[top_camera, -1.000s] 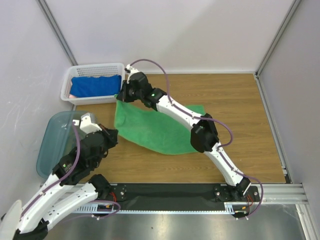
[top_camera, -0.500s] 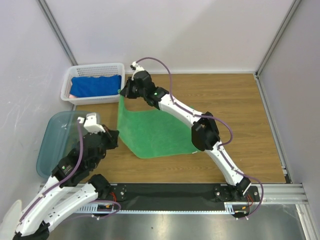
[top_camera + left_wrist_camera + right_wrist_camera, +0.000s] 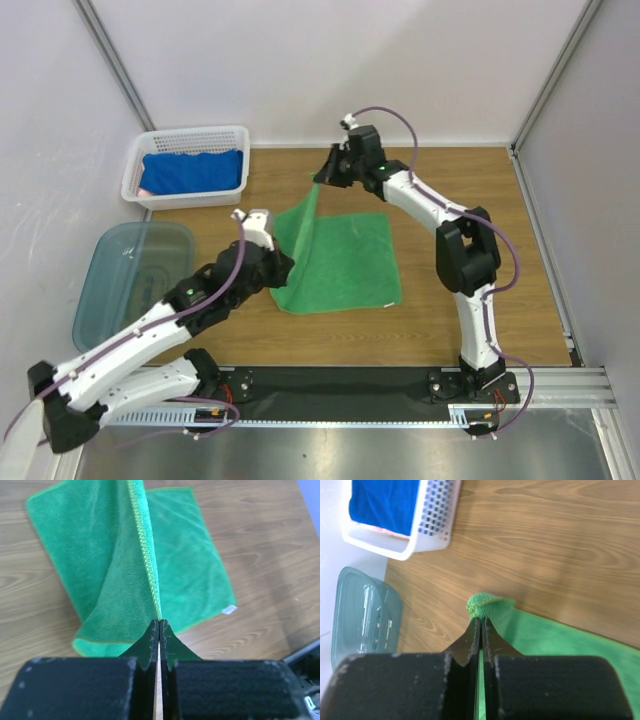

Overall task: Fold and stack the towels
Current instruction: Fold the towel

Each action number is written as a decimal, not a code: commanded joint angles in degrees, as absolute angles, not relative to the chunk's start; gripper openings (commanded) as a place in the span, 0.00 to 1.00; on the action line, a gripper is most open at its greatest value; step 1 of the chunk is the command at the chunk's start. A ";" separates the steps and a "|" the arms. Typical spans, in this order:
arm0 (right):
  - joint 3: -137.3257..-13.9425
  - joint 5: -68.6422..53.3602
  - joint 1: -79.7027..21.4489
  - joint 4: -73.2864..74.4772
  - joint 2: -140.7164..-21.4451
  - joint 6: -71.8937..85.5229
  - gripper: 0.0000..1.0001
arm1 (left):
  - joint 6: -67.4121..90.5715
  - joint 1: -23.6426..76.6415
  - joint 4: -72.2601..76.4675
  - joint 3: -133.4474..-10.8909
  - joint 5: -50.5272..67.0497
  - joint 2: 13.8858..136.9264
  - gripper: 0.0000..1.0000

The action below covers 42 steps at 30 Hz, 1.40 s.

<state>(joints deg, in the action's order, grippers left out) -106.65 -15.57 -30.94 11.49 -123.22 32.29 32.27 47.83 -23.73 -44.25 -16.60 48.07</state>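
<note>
A bright green towel (image 3: pixel 350 265) lies on the wooden table with its left edge lifted into a taut ridge above the rest of the cloth. My right gripper (image 3: pixel 322 178) is shut on the far corner of that edge, which bunches at its fingertips (image 3: pixel 481 620). My left gripper (image 3: pixel 283 268) is shut on the near end of the same hemmed edge (image 3: pixel 159 622). The green towel (image 3: pixel 195 570) spreads flat below it. A royal blue towel (image 3: pixel 192 170) lies in the white basket, with a pink edge (image 3: pixel 387 530) showing beneath it.
The white perforated basket (image 3: pixel 190 135) stands at the back left against the wall. A translucent teal tub (image 3: pixel 120 290) sits in front of it by the left wall. Bare wood lies right of the towel, as far as the right wall (image 3: pixel 590 200).
Both grippers have swung to the right with the towel's left edge. The edge now stands raised along the left side of the cloth instead of close beside the basket and tub.
</note>
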 commanded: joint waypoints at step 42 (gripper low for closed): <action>-97.21 -21.97 -22.59 11.42 -116.28 20.66 0.00 | 71.02 69.70 -32.52 -76.20 -33.22 87.01 0.00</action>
